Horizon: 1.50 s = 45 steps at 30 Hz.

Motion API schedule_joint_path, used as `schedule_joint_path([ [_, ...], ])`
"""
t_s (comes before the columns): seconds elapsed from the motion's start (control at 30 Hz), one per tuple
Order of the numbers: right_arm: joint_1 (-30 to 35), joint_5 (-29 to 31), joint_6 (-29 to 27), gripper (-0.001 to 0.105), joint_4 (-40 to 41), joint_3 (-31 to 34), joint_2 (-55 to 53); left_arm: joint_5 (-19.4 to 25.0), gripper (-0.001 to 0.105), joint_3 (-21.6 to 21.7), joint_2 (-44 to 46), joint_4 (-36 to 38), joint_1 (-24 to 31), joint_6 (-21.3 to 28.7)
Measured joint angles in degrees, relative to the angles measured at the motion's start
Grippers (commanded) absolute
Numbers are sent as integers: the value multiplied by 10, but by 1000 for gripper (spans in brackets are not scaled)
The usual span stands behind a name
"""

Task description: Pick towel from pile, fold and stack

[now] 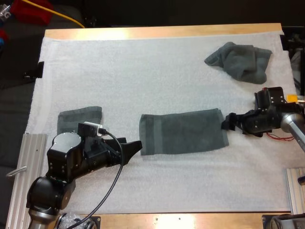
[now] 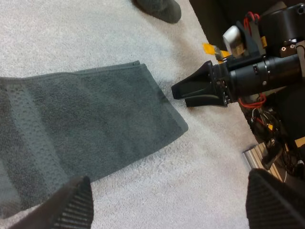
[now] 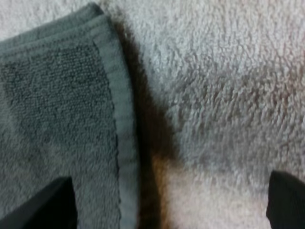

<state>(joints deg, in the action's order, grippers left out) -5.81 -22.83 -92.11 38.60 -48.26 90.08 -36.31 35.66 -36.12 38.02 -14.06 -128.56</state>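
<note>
A dark grey-green towel lies flat across the middle of the mat. My left gripper sits just off its near left corner; its fingers stand wide apart high above the mat, open and holding nothing. My right gripper is at the towel's right edge, open. One of its fingertips hangs over the towel's hem, the other over bare mat. The left wrist view also shows the right gripper by that edge. A crumpled towel lies at the far right. A folded towel lies at the left.
The white mat covers the wooden table, with bare mat behind and in front of the flat towel. Metal rails run along the near left and right table edges.
</note>
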Motion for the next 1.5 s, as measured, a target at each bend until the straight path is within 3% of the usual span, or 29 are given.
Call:
schedule_joint_path([
  [0.37, 0, 0, -21, 78, -2, 0, 0, -4, 65, 0, 0, 0, 0, 0],
  [0.57, -2, -41, -21, 78, 0, 0, 0, -4, 65, 0, 0, 0, 0, 0],
  [1.1, -60, -34, 30, 78, -9, 0, 21, -7, 65, 0, 0, 0, 0, -5],
  [1.5, -88, -130, 77, 78, -19, -4, 48, -17, 65, 0, 0, 0, 0, -5],
])
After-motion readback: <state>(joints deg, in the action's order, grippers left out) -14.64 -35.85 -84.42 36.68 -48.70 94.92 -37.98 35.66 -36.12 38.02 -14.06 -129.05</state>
